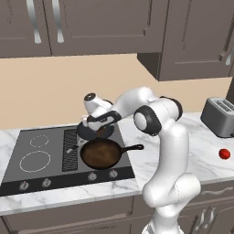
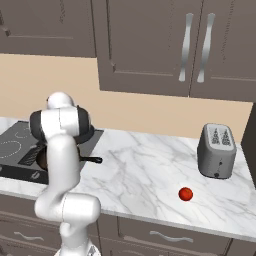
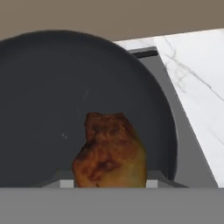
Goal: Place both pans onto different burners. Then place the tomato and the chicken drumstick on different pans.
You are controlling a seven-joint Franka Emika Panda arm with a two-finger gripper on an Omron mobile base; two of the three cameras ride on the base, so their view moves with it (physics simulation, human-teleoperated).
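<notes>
the claw [image 1: 101, 129] hangs over the back right part of the cooktop [image 1: 27, 176], above the black skillet [image 1: 87, 133]. in the hand view the chicken drumstick [image 3: 110, 157] sits between the finger tips at the bottom edge, thick end up, with the dark floor of the black skillet [image 3: 52, 100] behind it. the jaws stand partly closed and grip the drumstick; in the left base view an orange-brown bit [image 1: 104, 132] shows just below the hand. whether the drumstick touches the skillet floor or hangs just above it, cannot tell.

the black skillet rests on the rear right burner, its rim reaching close to the cooktop's right edge. the brown pan [image 1: 101, 152] sits on the front right burner, just in front of the skillet, its dark handle [image 1: 133, 147] pointing right over the cooktop edge. its inside looks bare.

the two left burners [image 1: 35, 160] show as white circles left of the black central grille [image 1: 70, 149].

the tomato [image 1: 224, 154] lies on the marble worktop [image 1: 201, 155] well to the right of the cooktop, in front of the toaster [image 1: 220, 116] and apart from it. the right base view shows the same tomato [image 2: 185, 194] in front and to the left of the toaster [image 2: 216, 150], well apart from the arm.
</notes>
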